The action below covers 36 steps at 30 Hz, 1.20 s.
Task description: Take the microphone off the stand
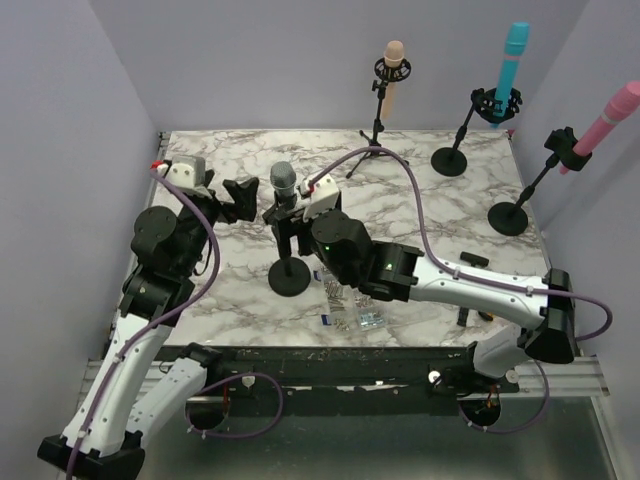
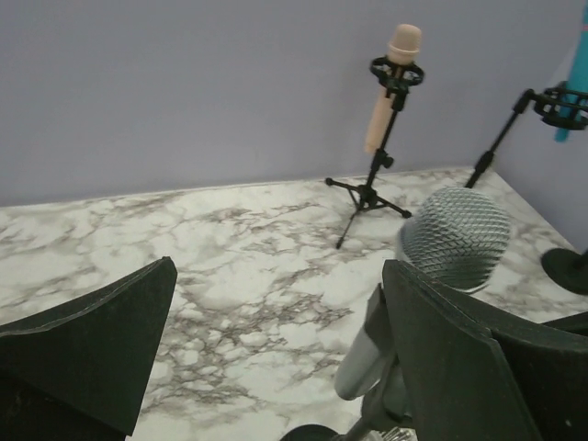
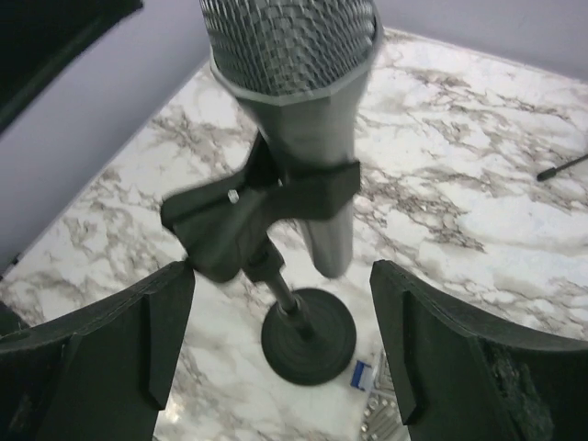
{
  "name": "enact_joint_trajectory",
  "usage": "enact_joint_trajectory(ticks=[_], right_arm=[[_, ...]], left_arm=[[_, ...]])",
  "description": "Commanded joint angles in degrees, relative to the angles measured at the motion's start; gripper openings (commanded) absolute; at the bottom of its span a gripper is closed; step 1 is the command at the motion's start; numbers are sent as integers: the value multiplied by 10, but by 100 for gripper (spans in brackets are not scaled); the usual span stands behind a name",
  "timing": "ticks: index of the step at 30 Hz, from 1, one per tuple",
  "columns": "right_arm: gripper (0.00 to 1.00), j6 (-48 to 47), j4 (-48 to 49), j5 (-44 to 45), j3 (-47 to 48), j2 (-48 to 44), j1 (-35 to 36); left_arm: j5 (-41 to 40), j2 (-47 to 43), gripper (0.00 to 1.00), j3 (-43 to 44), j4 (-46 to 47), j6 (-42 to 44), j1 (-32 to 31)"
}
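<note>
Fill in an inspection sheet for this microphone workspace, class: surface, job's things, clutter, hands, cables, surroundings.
Surface: marble-pattern table.
Job's things: grey microphone clipped in its stand, which has a round base.
Clutter: small pile of metal bits near the front edge; beige microphone, blue microphone and pink microphone on their own stands.
Hands: left hand open beside the grey microphone's head; right hand open, one finger on either side below the clip, not closed on it.
Cables: purple cable loops over the table.
Surroundings: lilac walls.
</note>
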Motion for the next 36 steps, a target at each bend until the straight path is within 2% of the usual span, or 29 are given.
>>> enact_joint_trajectory(ticks=[1, 7, 12, 18, 23, 26, 30, 36], right_arm=[[88, 17, -11, -44, -62, -83, 0], [93, 73, -22, -55, -141, -184, 1], [94, 94, -55, -43, -146, -202, 0], [95, 106, -48, -63, -153, -200, 0], [95, 103, -51, -71, -139, -178, 1], [95, 105, -57, -74, -130, -166, 0], [95, 109, -58, -78, -129, -161, 1], [96, 107, -68, -67, -112, -138, 0]], left_arm=[[212, 53, 99, 55, 7, -21, 25], [308, 125, 99, 104, 3, -42, 28], [360, 166, 99, 144, -18, -55, 27], [356, 154, 99, 133, -13, -46, 21], [302, 205, 99, 196, -97, -22, 5], [284, 218, 98, 196, -111, -10, -2], [266, 227, 90, 201, -122, 2, -7], [238, 234, 65, 208, -138, 10, -19]])
